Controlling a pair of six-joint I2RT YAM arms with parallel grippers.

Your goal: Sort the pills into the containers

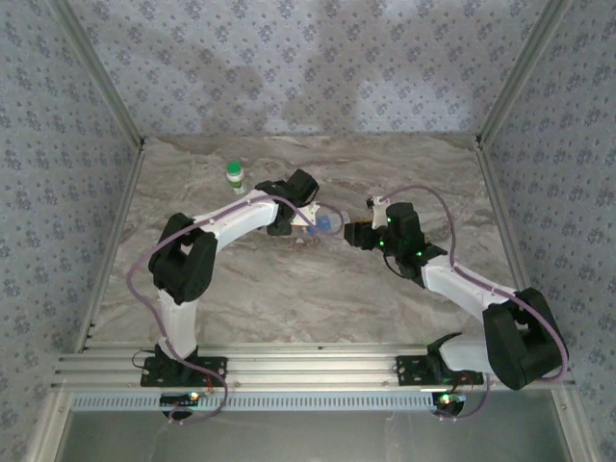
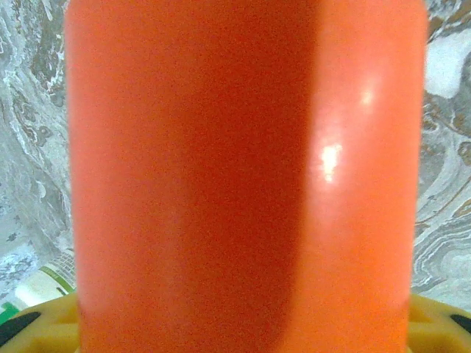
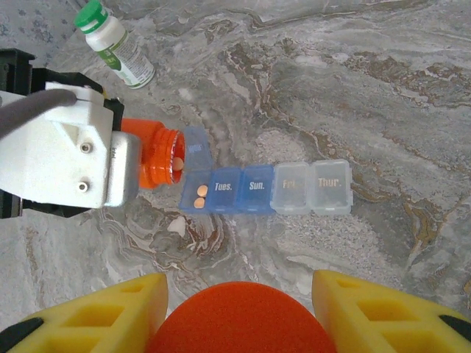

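The pill box [image 3: 294,187] lies flat on the marble table, a row of blue and clear compartments marked Tues., Sun., Fri., Thur. Its leftmost blue compartment stands open with two orange pills [image 3: 201,195] inside. My left gripper [image 1: 308,218] is shut on the orange bottle [image 3: 156,157], tipped sideways with its mouth over that open compartment. One pill sits at the bottle's lip. The bottle's wall [image 2: 243,176] is close against the left wrist camera, between yellow fingers [image 2: 44,323]. My right gripper [image 1: 359,234] hovers just right of the box, its yellow fingers [image 3: 110,309] shut on a round orange cap [image 3: 239,316].
A white bottle with a green cap [image 3: 118,45] stands at the back left [image 1: 234,175], beyond the left gripper. Patterned walls and metal rails close the table in at the back and both sides. Bare marble lies between the box and the arm bases.
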